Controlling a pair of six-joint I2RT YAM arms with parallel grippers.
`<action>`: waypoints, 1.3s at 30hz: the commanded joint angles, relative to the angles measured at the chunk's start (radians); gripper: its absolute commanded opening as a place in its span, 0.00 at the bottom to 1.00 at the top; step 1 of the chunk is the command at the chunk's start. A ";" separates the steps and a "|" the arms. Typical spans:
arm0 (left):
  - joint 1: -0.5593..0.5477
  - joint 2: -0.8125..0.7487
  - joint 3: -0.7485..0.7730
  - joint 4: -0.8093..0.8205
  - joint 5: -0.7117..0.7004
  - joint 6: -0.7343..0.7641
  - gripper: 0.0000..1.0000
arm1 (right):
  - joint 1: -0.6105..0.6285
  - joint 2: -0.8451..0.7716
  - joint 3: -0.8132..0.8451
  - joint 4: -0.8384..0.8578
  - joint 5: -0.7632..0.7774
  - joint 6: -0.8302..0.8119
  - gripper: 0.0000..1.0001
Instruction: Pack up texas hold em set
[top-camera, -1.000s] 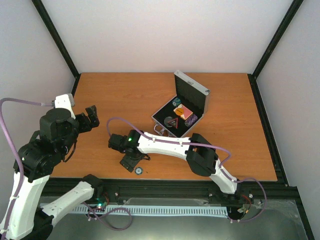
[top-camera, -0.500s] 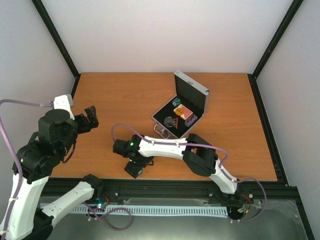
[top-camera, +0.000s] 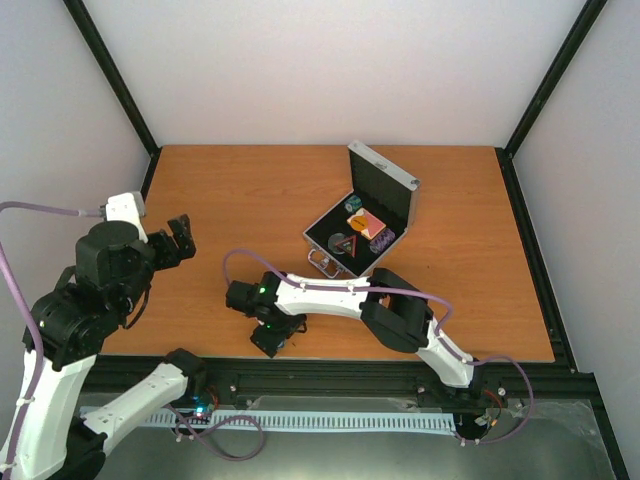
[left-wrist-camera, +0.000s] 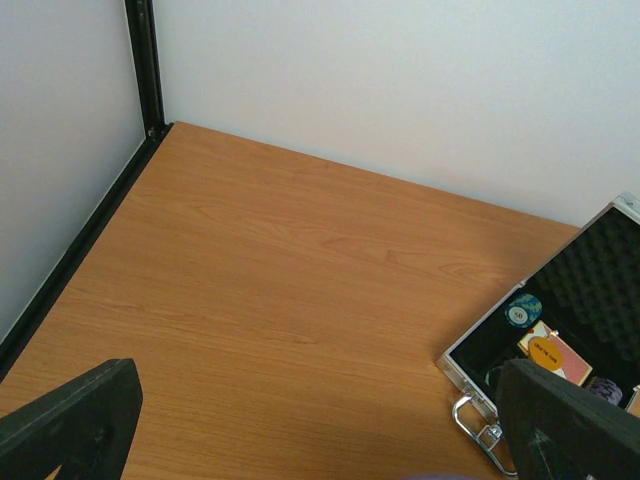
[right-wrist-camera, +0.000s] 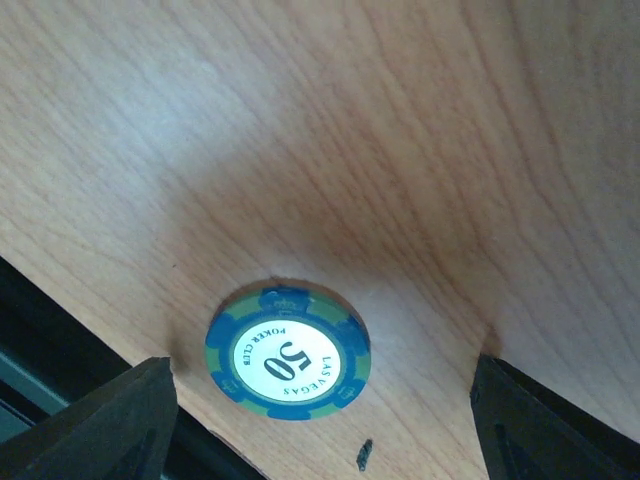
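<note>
Since a second ago the right gripper (top-camera: 270, 338) has moved only slightly further down in the overhead picture, near the table's lower edge. It now covers the spot where the small round blue-and-green poker chip (right-wrist-camera: 288, 352) lay in plain sight. The left arm has barely shifted.

In the right wrist view the chip lies flat on the wood in the lower centre of the frame. Its white face reads "50" and "Las Vegas Poker Club". One dark finger stands at the lower left corner and one at the lower right, with bare wood between each and the chip. The jaws are therefore apart around it, not gripping it.

The left gripper (top-camera: 178, 238) hangs at the left of the overhead picture with its jaws spread wide and nothing between them.

The flat silver aluminium case (top-camera: 385, 183) sits right of centre in the overhead view. Its black foam-lined lid stands up and its metal handle (top-camera: 325, 262) points toward the arms. Inside lie a pink-white card pack (top-camera: 365, 222), a black-red triangle (top-camera: 343, 241) and a few round chips.

The orange-brown wood-grain table (top-camera: 240, 195) is matte, with fine streaks running across it. Plain white walls (top-camera: 330, 70) close it in on three sides. Black metal frame bars (top-camera: 110, 75) run up both upper corners and along the table's edges.
</note>
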 joint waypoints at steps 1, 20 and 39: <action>0.004 -0.011 0.006 -0.018 -0.023 0.000 1.00 | 0.014 0.053 0.025 0.006 -0.005 -0.002 0.81; 0.004 -0.029 -0.017 -0.005 -0.028 0.009 1.00 | 0.009 0.045 -0.008 -0.030 0.096 0.031 0.40; 0.004 -0.032 -0.021 0.018 -0.028 0.018 1.00 | -0.104 -0.084 -0.007 -0.042 0.165 0.033 0.37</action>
